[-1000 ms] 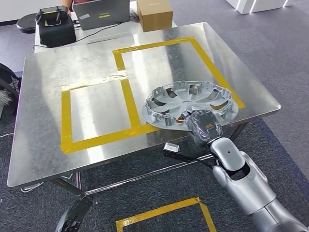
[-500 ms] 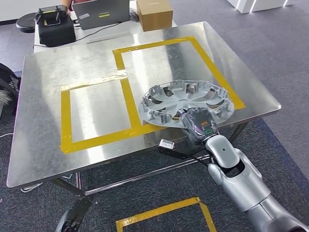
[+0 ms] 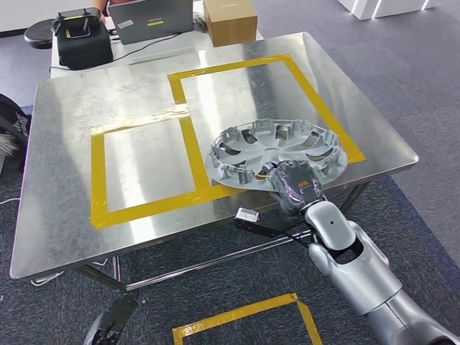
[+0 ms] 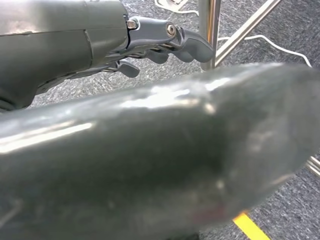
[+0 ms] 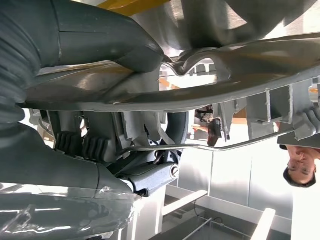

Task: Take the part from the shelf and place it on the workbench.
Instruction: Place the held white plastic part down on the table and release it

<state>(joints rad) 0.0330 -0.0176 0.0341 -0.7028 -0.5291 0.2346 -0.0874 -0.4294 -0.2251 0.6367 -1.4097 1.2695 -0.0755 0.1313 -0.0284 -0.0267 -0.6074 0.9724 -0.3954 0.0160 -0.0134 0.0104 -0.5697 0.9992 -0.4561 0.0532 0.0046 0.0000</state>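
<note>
- Steel workbench [image 3: 65, 187] at centre of the head view, brushed and reflective, marked with two adjoining rectangles of yellow tape [image 3: 190, 154].
- Beyond its far edge, a second table carrying a black case [image 3: 83, 39], a grey laptop [image 3: 152, 18] and a cardboard box [image 3: 230, 20].
- Dark grey carpet all round; another yellow tape corner [image 3: 244, 316] on the floor near the robot.
- Silver hubcap-like part [image 3: 274, 151] lying inner face up over the near edge of the right-hand taped rectangle, close to the workbench's front edge; touching the surface or just above it cannot be told.
- Right hand [image 3: 295, 185] clamped on the part's near rim: in the right wrist view the thumb [image 5: 102, 42] lies along one face of the rim [image 5: 234, 75] and the dark fingers [image 5: 83, 145] curl under the other.
- Right arm reaching in past the front edge, over open carpet.
- Left hand [image 4: 166, 42] hanging low beside a table leg [image 4: 208, 27], fingers loosely apart, nothing in them.
- Left taped rectangle bare steel; broad bare margin along the workbench's left and far sides.
- Open carpet to the right of the workbench.
</note>
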